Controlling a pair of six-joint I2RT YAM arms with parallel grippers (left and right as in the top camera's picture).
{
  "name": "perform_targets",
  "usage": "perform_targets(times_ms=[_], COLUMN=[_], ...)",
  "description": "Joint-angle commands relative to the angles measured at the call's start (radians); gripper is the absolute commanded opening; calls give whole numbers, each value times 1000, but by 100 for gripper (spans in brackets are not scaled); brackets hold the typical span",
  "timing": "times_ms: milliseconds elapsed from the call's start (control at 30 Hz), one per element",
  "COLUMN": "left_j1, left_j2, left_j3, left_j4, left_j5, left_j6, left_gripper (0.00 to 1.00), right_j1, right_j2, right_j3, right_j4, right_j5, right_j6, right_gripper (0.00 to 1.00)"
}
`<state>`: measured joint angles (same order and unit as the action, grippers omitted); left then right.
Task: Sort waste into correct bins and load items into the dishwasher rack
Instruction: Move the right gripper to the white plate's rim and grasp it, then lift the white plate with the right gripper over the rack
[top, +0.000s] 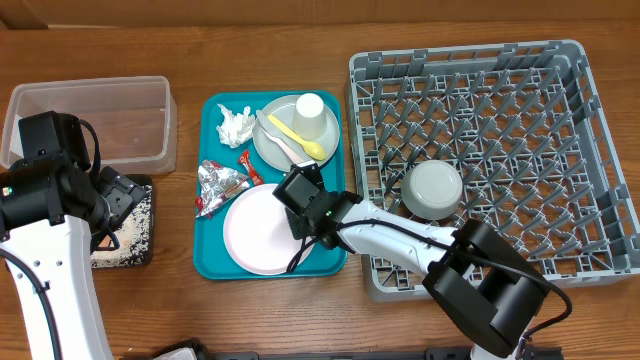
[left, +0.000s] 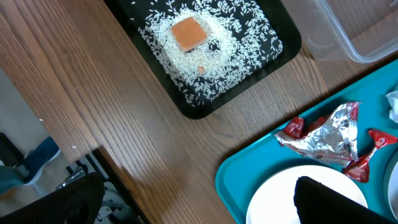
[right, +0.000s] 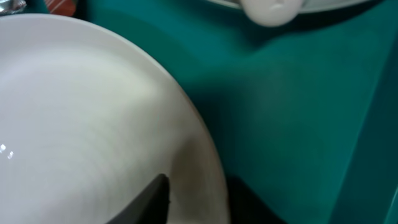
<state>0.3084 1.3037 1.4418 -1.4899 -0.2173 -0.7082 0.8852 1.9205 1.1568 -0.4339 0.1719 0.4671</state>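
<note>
Overhead, your right gripper (top: 300, 200): closing on the pale pink-white plate (top: 255, 232) at its rack-side edge, with the teal tray (top: 215, 255) beneath.
Overhead, your left gripper (top: 122, 190): spread wide and empty, above the black tray (top: 120, 260).
Overhead, dishwasher rack (top: 460, 58): beyond your right gripper, grey bowl (top: 432, 190) inside.
Left wrist: the orange cube (left: 188, 33) lay on rice grains (left: 242, 56) below your gripper, the foil wrapper (left: 329, 134) off to one side.
Right wrist: the plate's rim sat between your fingers (right: 152, 199).
</note>
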Motion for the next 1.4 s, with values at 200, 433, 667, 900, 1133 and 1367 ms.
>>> perform_targets(times_ms=[200,433,667,900,1133,1367], left_j1=[5,5,5,5,5,5], left_j2=[-2,-2,-2,-2,-2,-2], left_j3=[1,1,1,1,0,0], left_j4=[-2,-2,-1,-2,-2,-2], left_j5=[1,6,31,31,35,35], left_j6=[-21,-21,-22,-21,-22,-22], left_gripper=[100,100,100,100,100,100], right_j1=[1,-8,-34,-106,-295,-538], right_j2=[5,4,-21,-91,-205,-303], right_j3=[80,285,509,689,801,803], right_j4=[-64,-246,-439,-630,-800,-902], right_j5=[11,10,10,3,45,166], right_j6=[1,1,3,5,4,0], right_gripper=[4,4,4,4,4,4])
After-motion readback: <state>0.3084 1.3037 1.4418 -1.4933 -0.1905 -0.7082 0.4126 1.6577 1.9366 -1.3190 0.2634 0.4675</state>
